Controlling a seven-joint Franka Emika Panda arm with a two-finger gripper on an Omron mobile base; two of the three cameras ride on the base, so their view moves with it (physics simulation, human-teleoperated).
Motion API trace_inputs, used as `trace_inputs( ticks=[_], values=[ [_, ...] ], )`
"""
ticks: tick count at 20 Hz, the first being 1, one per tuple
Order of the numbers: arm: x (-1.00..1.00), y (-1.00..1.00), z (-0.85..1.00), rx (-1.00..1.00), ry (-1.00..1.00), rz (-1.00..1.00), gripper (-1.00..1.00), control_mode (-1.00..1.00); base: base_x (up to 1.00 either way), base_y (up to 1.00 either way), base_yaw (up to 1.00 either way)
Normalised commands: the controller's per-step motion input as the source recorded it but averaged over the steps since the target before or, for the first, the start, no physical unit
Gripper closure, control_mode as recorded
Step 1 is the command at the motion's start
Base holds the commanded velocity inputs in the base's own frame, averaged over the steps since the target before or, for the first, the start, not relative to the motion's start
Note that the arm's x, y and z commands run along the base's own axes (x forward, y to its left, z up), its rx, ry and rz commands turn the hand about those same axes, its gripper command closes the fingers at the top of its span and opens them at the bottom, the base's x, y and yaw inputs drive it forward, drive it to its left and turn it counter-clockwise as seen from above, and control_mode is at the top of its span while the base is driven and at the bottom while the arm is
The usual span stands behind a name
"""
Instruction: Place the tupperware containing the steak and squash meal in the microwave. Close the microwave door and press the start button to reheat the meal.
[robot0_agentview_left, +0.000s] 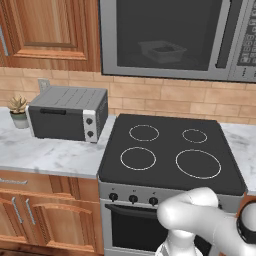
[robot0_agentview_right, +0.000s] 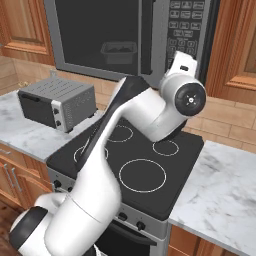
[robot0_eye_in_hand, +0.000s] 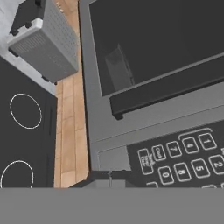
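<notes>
The tupperware (robot0_agentview_left: 162, 51) is seen behind the closed microwave door (robot0_agentview_left: 165, 35); the end effector (robot0_agentview_right: 181, 62), fingers pinched together, is held at the keypad (robot0_eye_in_hand: 183, 159); stiff buttons, fingertip press judged enough.

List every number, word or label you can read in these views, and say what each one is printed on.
"4", "5", "7", "8", "0": digit keys on the microwave keypad, hand view.
The key left of "7" and the taller key left of "0" carry small words, too blurred to read.
Keypad in the right base view: labels too small to read.
Toaster oven and stove knobs: no readable markings.
</notes>
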Motion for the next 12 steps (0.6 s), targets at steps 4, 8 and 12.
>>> trace_inputs(
  ticks=[4,8,12],
  values=[
    [0.16,-0.39,0.09,0.07,0.0,0.0,1.0,-1.0,0.0,0.0,0.0],
    [0.11,-0.26,0.17,0.04,0.0,0.0,1.0,-1.0,0.0,0.0,0.0],
    [0.03,-0.04,0.19,0.0,0.0,0.01,1.0,-1.0,0.0,0.0,0.0]
  ],
)
